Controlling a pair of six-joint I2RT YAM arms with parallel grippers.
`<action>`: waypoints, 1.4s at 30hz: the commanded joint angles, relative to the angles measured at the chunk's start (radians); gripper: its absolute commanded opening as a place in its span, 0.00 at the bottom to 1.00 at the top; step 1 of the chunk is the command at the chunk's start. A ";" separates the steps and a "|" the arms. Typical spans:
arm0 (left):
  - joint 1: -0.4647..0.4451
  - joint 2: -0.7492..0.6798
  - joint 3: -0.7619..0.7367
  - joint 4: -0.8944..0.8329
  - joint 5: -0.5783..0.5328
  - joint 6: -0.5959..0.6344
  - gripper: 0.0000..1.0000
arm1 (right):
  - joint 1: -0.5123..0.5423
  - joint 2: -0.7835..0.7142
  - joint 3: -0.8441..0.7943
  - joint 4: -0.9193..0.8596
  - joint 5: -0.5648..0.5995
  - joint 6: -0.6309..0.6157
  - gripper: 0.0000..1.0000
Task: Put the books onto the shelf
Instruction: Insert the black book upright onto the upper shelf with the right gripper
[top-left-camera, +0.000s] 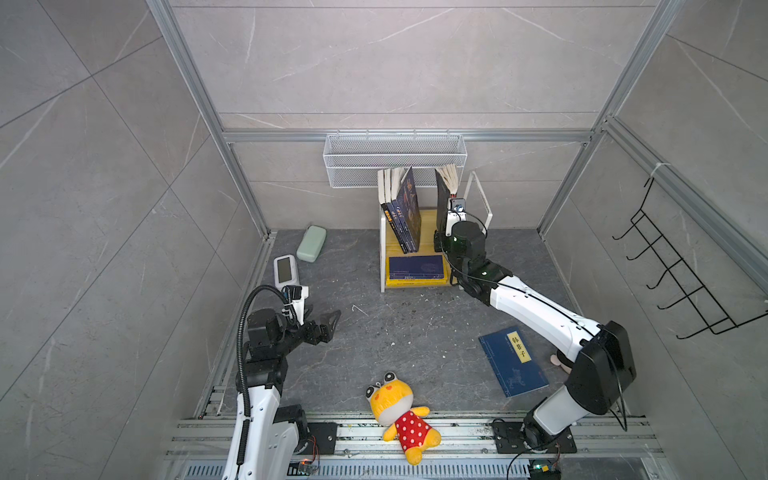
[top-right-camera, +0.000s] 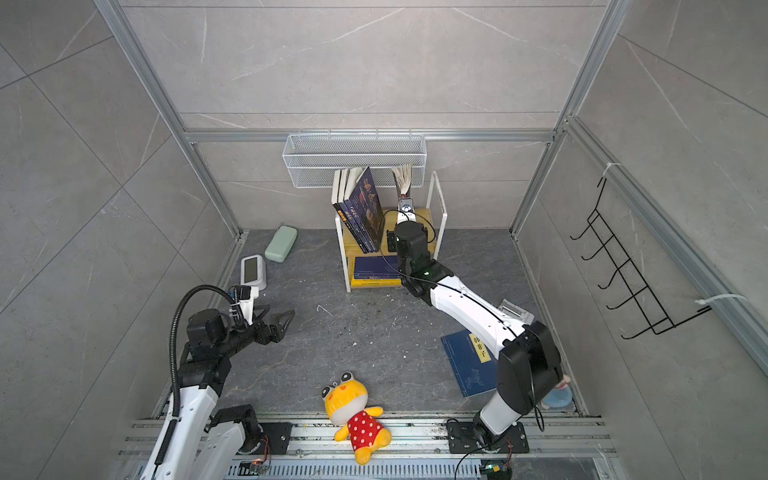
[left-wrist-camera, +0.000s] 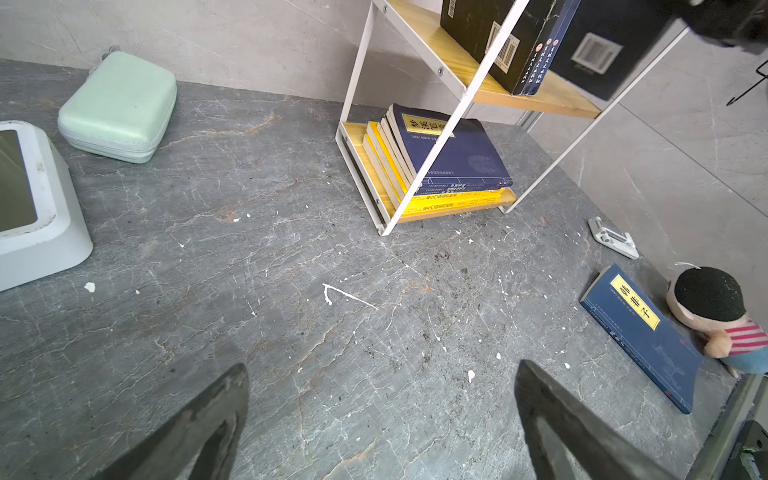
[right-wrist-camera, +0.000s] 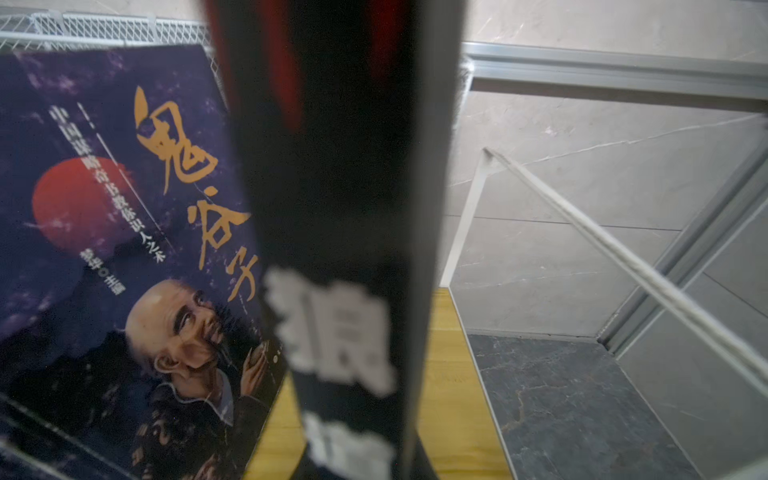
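Upper board (right-wrist-camera: 446, 374) free right of leaning books (top-left-camera: 405, 212); mesh basket (top-left-camera: 395, 160) crowds above, seemingly.

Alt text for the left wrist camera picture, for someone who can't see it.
A white-framed wooden shelf holds standing dark books on its upper board and a flat stack of navy and yellow books below. One blue book lies on the grey table beside a doll, beyond the open left gripper.

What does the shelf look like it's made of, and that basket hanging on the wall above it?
Shelf: boards look like pale, matte wood, with grain showing; frame looks like thin white-painted metal, fastened with screws. Basket: probably white-coated wire mesh, since the wall shows through its fine grid.
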 joint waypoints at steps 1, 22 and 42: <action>-0.009 -0.002 -0.006 0.050 0.017 0.018 1.00 | 0.007 0.036 0.069 0.131 -0.098 0.046 0.00; -0.008 -0.006 -0.024 0.057 0.022 0.033 1.00 | 0.009 0.103 0.021 0.290 -0.311 0.014 0.00; -0.001 -0.001 -0.029 0.063 0.024 0.032 1.00 | 0.009 0.100 -0.118 0.309 -0.309 0.021 0.20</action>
